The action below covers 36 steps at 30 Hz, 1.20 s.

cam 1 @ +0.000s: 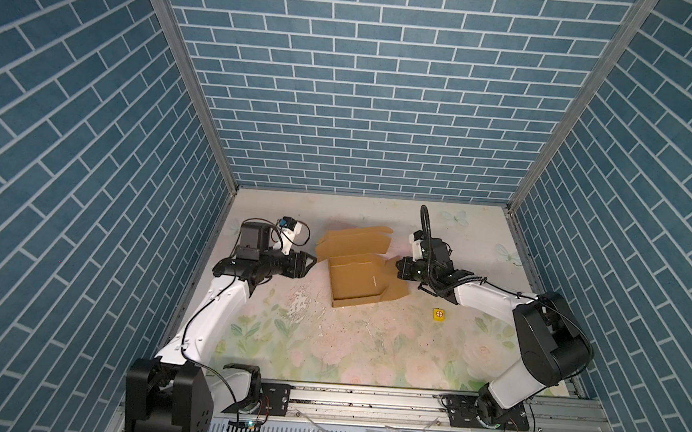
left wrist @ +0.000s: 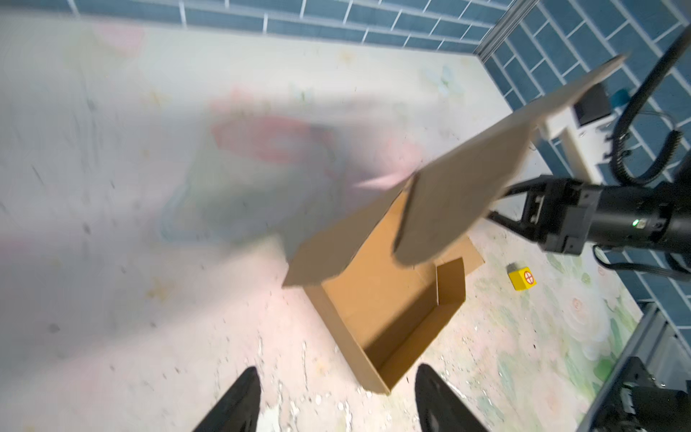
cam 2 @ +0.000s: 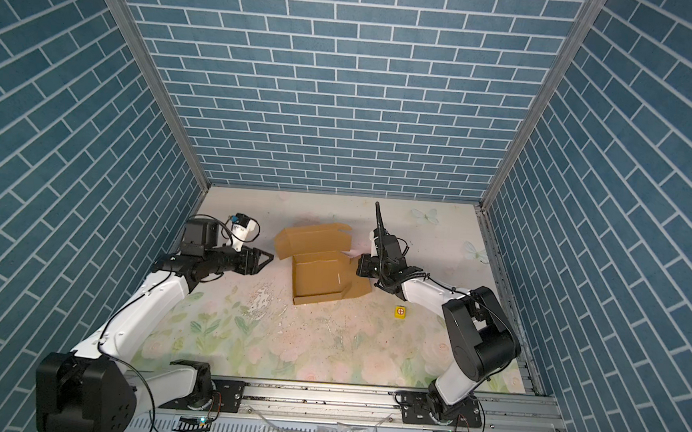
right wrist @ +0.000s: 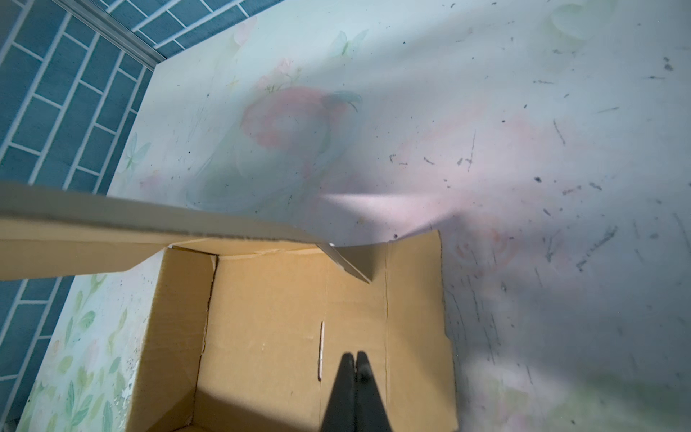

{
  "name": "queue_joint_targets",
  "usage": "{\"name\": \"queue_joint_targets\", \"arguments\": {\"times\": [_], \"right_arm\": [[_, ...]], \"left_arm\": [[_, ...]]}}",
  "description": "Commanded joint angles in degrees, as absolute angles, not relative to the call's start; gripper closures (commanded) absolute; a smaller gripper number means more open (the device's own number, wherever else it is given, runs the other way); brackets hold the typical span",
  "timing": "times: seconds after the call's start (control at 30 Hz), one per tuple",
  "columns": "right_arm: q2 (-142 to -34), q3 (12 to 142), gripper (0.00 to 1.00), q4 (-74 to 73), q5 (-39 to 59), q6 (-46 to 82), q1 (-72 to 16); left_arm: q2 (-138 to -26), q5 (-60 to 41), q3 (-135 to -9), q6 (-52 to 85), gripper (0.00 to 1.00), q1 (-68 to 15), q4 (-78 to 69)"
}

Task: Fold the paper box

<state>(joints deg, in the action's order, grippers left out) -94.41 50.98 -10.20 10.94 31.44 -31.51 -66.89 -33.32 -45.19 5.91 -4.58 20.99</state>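
The plain brown die-cut cardboard paper box (cam 1: 354,278) sat on the worn floral-print table (cam 1: 326,349), a little toward 12 o'clock from the table's middle in both top views. Its base was formed in part. The wall at 9 o'clock and the short wall at 6 o'clock stood up, while the side flap (cam 1: 396,290) at 3 o'clock lay flat on the table. The broad lid panel (cam 1: 353,240) stood raised and leaned away toward 11 o'clock.

The black left gripper (cam 1: 312,260) waited at 9 o'clock of the box, just beside the lid's edge but apart from it, with its jaws spread and holding nothing. The black right gripper (right wrist: 355,355) reached in from 3 o'clock with its tips clenched together on nothing, over the base near a small slit. I could not tell whether it touched the cardboard.

The flat side flap probably needed raising next. To do that well, the closed tips would work as a wedge under the flap's outer edge, sweeping toward 9 o'clock. The left gripper could brace the opposite wall so the light box did not slide. The small yellow cube (cam 1: 438,314) at 4 o'clock lay well clear.
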Motion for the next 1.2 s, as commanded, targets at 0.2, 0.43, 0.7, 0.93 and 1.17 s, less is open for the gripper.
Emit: {"name": "queue_joint_targets", "arguments": {"times": [0.2, 0.43, 0.7, 0.93, 1.17], "right_arm": [[-101.2, 56.3, 0.99, -14.2, 13.9, 35.3, -30.2], [-105.1, 59.4, 1.0, -15.1, 16.4, 39.4, -30.2], [-105.0, 60.9, 1.0, -10.9, 15.6, 37.5, -29.8], [-105.2, 61.1, 1.0, -10.5, 15.6, 37.4, -29.2], [-104.9, 60.1, 1.0, -11.1, 16.5, 37.7, -28.9]], "left_arm": [[-72.9, -32.3, -35.2, 26.5, 0.31, -10.2, 2.6], [-80.1, -31.2, -39.8, 28.5, 0.31, -13.5, 0.3], [-82.4, -32.2, -46.1, 29.1, 0.3, -13.5, 4.0], [-84.9, -30.8, -51.4, 26.5, 0.24, -13.4, 8.5], [-87.7, -27.4, -55.3, 23.5, 0.18, -12.9, 13.8]]}}
